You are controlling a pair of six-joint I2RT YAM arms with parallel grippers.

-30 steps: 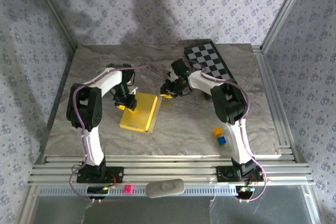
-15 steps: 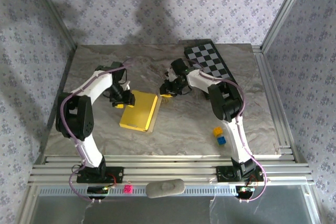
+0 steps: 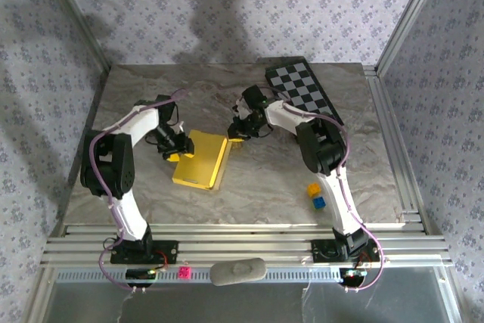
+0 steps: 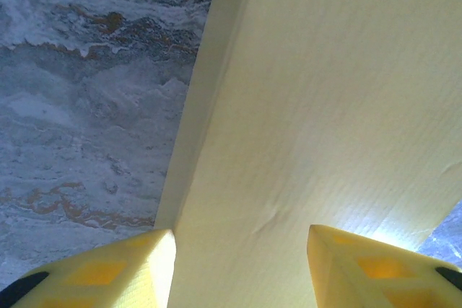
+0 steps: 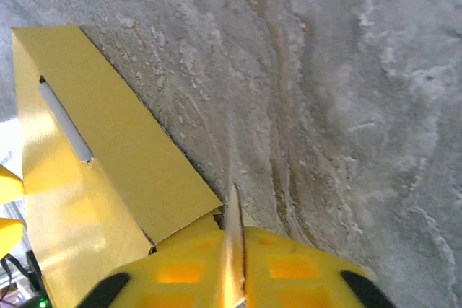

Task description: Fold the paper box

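The paper box (image 3: 201, 159) lies flat on the marble table, yellow, its long side running towards me. My left gripper (image 3: 172, 146) is at its left edge. In the left wrist view the jaws stand apart over the pale yellow panel (image 4: 325, 106), which runs on past the right fingertip (image 4: 339, 257); my left gripper (image 4: 242, 236) is open. At the box's far right corner my right gripper (image 3: 239, 131) is shut. In the right wrist view a thin cardboard flap (image 5: 232, 210) stands edge-on between the closed fingers of my right gripper (image 5: 234, 234), beside the box's side wall (image 5: 108, 149).
A black-and-white chequered board (image 3: 302, 90) lies at the back right. A small yellow cube (image 3: 313, 188) and a blue cube (image 3: 319, 202) sit near the right arm. Metal rails (image 3: 393, 141) border the table's right side.
My left gripper turned in place at the box's left edge. My right gripper closed on the flap at the far right corner.
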